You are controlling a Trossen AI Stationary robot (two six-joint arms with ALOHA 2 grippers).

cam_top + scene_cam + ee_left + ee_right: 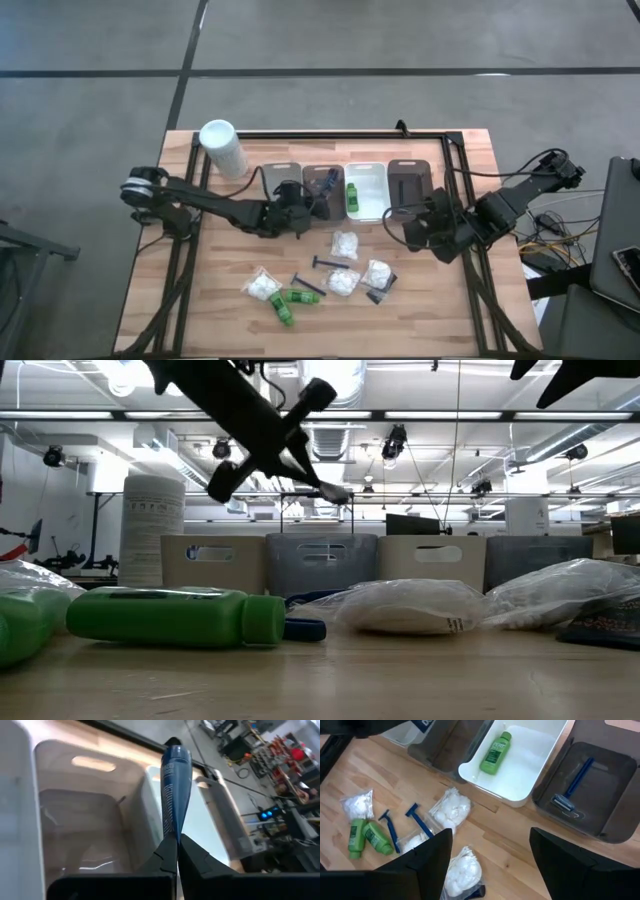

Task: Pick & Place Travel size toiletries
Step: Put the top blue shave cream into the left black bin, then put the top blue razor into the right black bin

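Four trays (282,170) in row behind loose toiletries (345,245); bottle (352,196) in third tray; container (223,148) left

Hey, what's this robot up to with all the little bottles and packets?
It is sorting toiletries into trays. The left pincer is shut on a blue tube above the grey tray. The right pincer hangs open near the brown tray. A green bottle lies in the white tray; packets and razors lie on the table.
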